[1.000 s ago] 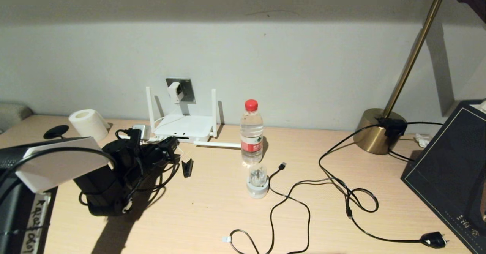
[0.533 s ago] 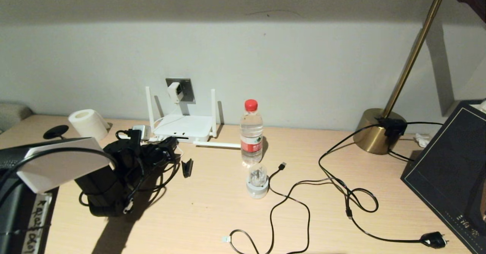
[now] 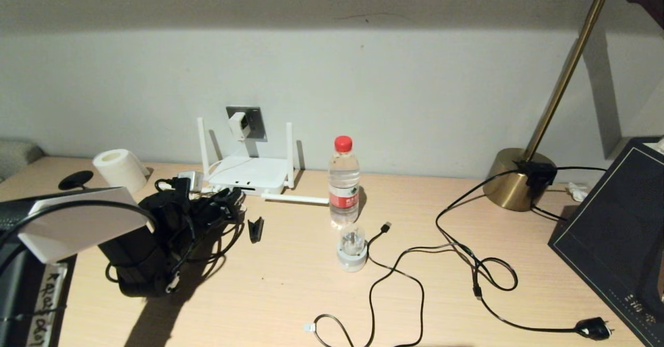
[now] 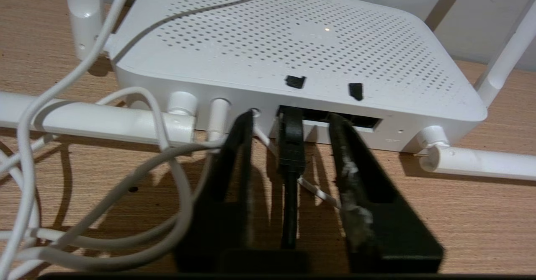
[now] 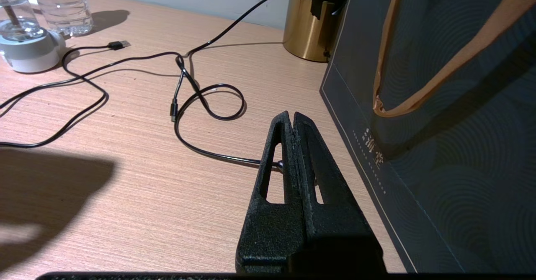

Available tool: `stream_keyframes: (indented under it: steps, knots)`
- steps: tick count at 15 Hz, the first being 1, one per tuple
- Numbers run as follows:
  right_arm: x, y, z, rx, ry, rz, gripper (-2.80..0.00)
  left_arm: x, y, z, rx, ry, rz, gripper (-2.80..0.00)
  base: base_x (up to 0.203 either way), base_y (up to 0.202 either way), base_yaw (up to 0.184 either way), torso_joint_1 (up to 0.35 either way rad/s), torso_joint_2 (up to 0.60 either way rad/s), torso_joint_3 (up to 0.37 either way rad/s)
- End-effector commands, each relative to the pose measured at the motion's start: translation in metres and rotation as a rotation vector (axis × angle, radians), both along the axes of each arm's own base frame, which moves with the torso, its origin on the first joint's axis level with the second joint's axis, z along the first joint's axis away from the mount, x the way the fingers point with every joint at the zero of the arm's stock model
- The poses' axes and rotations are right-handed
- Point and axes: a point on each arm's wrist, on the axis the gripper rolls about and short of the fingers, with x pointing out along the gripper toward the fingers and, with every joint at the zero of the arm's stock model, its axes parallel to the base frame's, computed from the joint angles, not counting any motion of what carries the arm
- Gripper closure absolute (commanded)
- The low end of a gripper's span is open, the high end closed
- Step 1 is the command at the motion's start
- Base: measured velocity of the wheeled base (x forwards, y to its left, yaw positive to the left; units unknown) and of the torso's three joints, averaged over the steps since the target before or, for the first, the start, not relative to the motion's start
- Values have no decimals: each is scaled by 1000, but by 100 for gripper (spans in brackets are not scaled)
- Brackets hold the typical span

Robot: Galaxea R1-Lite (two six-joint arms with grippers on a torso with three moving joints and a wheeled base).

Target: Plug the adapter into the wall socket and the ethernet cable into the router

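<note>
The white router [image 3: 251, 170] sits against the wall below the grey wall socket [image 3: 255, 114], where the white adapter [image 3: 238, 124] sits on the plate. Its white cord [image 4: 25, 125] loops beside the router [image 4: 293, 41]. The ethernet cable's black plug [image 4: 291, 146] stands in the router's dark front slot. My left gripper [image 4: 291, 116] is open, with one finger on each side of the plug and a gap on both sides. It shows in the head view as my left gripper [image 3: 231, 199]. My right gripper [image 5: 293, 116] is shut and empty, well above the table on the right.
A water bottle [image 3: 343, 181] and a round white-and-clear plug piece [image 3: 352, 247] stand mid-table. Black cables [image 3: 394, 264] with a mains plug [image 3: 593, 328] trail right. A brass lamp base [image 3: 513, 178] and a dark bag [image 3: 612, 238] fill the right side. A paper roll [image 3: 120, 168] is at the back left.
The router has shifted slightly to the left, and my left arm has moved a little with it. The right side looks the same.
</note>
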Motion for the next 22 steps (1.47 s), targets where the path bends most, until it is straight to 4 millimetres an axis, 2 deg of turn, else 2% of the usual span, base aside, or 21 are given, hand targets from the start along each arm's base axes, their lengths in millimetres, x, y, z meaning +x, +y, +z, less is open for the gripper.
stream_keyframes:
  steps: [1,11,13,15,18,19,22]
  knots:
    - [3,0,-10,0,36,0,0,-3,0,6,-2,-15,-4,-280,0,0,0,0,0,0]
    - [3,0,-10,0,36,0,0,-43,-6,37,0,0,-25,-280,0,0,0,0,0,0]
    - [3,0,-10,0,36,0,0,-55,-11,55,0,-33,-40,-280,0,0,0,0,0,0]
    - [3,0,-10,0,36,0,0,-73,-19,81,-1,-90,-67,-280,0,0,0,0,0,0]
    - [3,0,-10,0,36,0,0,-110,-29,118,-6,-174,-115,-280,0,0,0,0,0,0]
    - [3,0,-10,0,36,0,0,-125,-31,129,-9,-200,-131,0,0,0,0,0,0,0]
    - [3,0,-10,0,36,0,0,-178,-31,154,-12,-276,-158,0,0,0,0,0,0,0]
